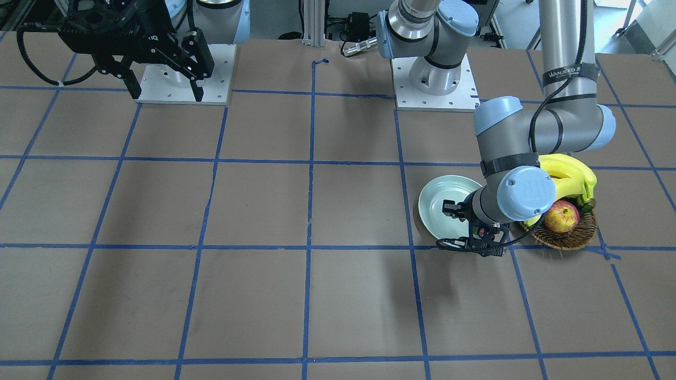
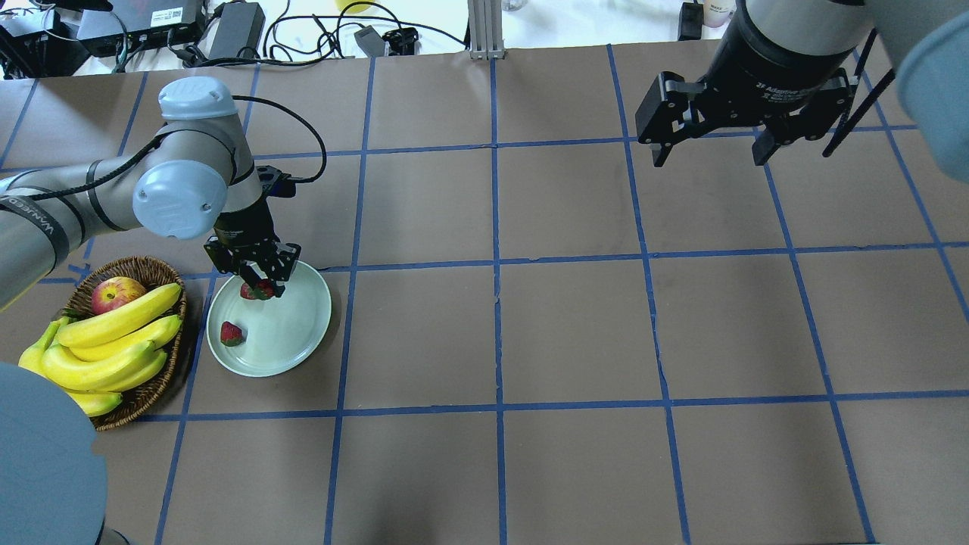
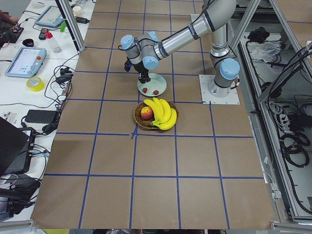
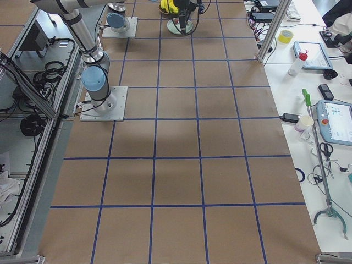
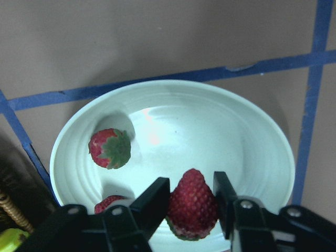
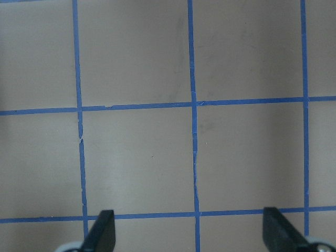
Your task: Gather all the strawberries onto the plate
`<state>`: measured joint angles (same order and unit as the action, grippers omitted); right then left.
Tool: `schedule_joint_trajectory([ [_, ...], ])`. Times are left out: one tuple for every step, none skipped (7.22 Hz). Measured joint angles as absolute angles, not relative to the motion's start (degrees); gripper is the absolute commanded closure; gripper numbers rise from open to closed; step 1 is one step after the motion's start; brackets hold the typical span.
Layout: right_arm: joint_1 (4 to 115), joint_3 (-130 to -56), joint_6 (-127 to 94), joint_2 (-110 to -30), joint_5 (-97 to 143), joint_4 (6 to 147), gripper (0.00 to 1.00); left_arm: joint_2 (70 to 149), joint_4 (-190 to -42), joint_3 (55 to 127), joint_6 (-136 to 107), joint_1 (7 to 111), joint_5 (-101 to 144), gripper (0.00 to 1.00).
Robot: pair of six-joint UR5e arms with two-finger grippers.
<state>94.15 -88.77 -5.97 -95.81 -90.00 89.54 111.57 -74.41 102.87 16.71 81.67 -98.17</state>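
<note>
One strawberry point(image 5: 191, 207) is pinched between the fingers of the left gripper point(image 5: 190, 184), which press on it from both sides at a narrow spread. It is deep red and seeded, its pointed tip toward the far rim, with a bit of green cap showing at the near end. It is over the near part of the plate point(image 5: 173, 86); the views do not show whether it touches the plate floor.

A second strawberry point(image 5: 109, 148) lies loose on the plate, on the side toward the basket, its green cap turned toward the middle. A third strawberry point(image 5: 109, 203) shows as a red patch partly hidden behind the gripper's finger, also inside the rim. The three are apart from one another.

The plate is pale mint, round and shallow, with faint rings inside its raised rim. A blue tape line point(image 5: 131, 86) passes just beyond its far rim.

On the robot's left, a wicker basket point(image 2: 147, 266) stands just beside the plate, a narrow strip of table between them. It holds an apple point(image 2: 116, 294) and bananas point(image 2: 113, 344).

To the plate's right the brown table point(image 2: 568, 333), gridded with tape, runs on toward the right gripper point(image 2: 710, 157), which hangs well apart above the far side with its fingers spread wide and nothing between them.
</note>
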Motion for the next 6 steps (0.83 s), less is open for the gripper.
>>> schedule_joint_trajectory([
  [94.17, -88.77, -5.98, -95.83, -90.00, 89.52, 0.00, 111.56, -74.60, 102.89, 16.72, 81.65, -98.23, 0.00],
  [94.17, -88.77, -5.98, -95.83, -89.98, 89.54, 0.00, 111.29, -75.00, 102.87, 16.54, 81.66, -98.23, 0.00],
  [94.19, -88.77, -5.98, -95.82, -89.94, 89.55, 0.00, 110.60, -75.61, 102.61, 16.25, 81.70, -98.20, 0.00],
  [94.19, -88.77, -5.97, -95.80, -89.92, 89.56, 0.00, 109.51, -76.25, 102.12, 16.07, 81.75, -98.18, 0.00],
  [94.17, -88.77, -5.98, -95.80, -89.92, 89.56, 0.00, 108.11, -76.89, 101.27, 15.93, 81.82, -98.19, 0.00],
  [94.16, -88.77, -5.98, -95.80, -89.91, 89.56, 0.00, 106.55, -78.63, 99.37, 15.57, 81.89, -98.16, 0.00],
])
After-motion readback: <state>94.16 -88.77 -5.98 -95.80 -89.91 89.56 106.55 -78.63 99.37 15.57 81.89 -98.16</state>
